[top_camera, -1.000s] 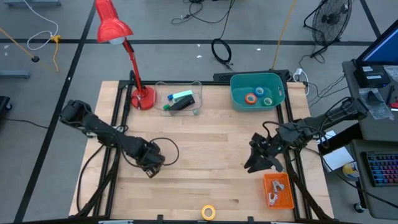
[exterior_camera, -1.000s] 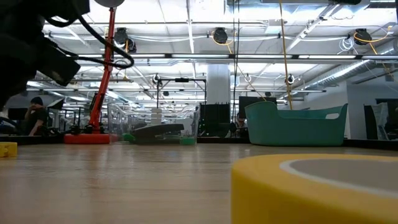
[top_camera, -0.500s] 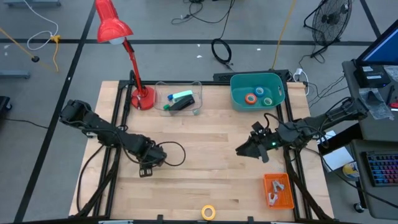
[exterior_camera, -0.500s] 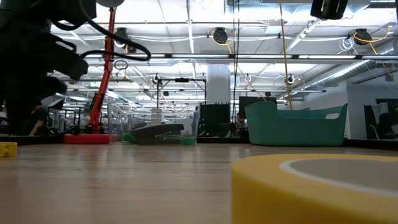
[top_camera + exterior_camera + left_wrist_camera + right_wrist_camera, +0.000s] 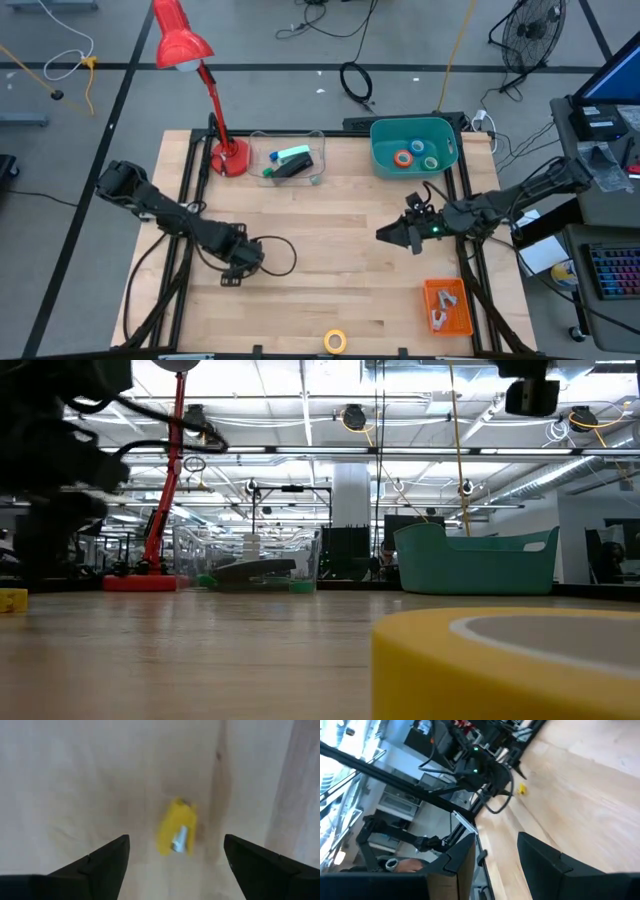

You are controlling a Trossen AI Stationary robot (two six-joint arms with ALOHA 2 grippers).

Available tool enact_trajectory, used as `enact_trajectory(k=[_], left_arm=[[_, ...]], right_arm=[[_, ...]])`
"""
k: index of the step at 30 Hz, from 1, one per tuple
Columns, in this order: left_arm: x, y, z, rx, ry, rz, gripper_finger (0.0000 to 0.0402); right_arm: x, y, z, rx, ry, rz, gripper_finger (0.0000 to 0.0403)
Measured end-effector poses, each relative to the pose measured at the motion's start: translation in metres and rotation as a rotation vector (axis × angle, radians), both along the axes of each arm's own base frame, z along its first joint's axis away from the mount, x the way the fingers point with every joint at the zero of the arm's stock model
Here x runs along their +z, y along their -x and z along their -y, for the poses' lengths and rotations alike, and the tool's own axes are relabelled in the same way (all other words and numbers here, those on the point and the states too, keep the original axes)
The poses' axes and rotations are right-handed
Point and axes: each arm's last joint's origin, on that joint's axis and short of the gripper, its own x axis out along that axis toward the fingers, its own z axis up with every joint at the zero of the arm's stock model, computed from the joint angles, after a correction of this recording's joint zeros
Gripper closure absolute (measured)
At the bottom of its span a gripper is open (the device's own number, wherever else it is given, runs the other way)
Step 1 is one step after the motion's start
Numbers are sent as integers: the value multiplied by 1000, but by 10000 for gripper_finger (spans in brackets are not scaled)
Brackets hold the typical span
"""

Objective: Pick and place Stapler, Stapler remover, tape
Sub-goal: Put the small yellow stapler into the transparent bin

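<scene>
A small yellow stapler remover (image 5: 176, 827) lies flat on the wood table, also showing at the left of the low view (image 5: 12, 600). My left gripper (image 5: 176, 839) hangs over it pointing down, open, one finger on either side and clear of it; in the high view it (image 5: 237, 268) is left of the table's middle. My right gripper (image 5: 384, 236) is held level over the right half, pointing at the left edge, open and with nothing in it. A dark stapler (image 5: 292, 164) lies in a clear tray. A yellow tape roll (image 5: 335, 341) lies flat at the near edge.
A teal bin (image 5: 378, 150) at the far right holds orange, green and blue tape rolls. An orange tray (image 5: 450, 318) at the near right holds metal pieces. A red desk lamp (image 5: 229, 157) stands at the far left beside the clear tray (image 5: 318, 150). Bare wood lies between the arms.
My left gripper has opened wide above the yellow stapler remover, which has stayed on the table. My right gripper has gone from beside the orange tray toward the far and left edges, tipping from pointing down to level.
</scene>
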Motion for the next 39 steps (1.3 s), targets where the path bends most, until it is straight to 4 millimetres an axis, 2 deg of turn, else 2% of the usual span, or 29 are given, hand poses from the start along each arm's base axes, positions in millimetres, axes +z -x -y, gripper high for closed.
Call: enact_trajectory(k=[7,14,33,36,39], left_arm=[[-12,13,9,25,39,-37,106],[-12,13,9,45,-16,-4,131],[-12,6,12,43,6,68,135],[-15,6,13,40,9,38,153],[-19,4,14,40,16,12,187]], right_arm=[[-11,0,-2,-17,-51,39,264],[-12,-1,-1,-38,-74,128,264],[-12,-1,-1,-38,-66,129,264],[-12,-1,-1,-37,-61,129,264],[-12,-1,-1,-37,-58,129,264]])
